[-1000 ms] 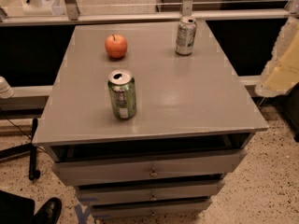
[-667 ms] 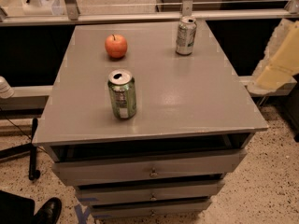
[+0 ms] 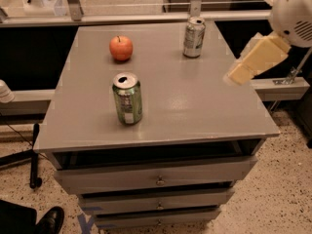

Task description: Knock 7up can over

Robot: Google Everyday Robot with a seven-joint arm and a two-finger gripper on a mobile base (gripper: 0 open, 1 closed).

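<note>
- Gripper point(image 3: 237, 75) is hanging tilted over the bench's point(image 3: 204, 116) right edge; it is open.
- It is reaching nearer the 7up can point(image 3: 194, 38) than before.

7up can point(image 3: 194, 37) rear right on cabinet point(image 3: 195, 106); tool point(image 3: 238, 76) at right edge.
</note>
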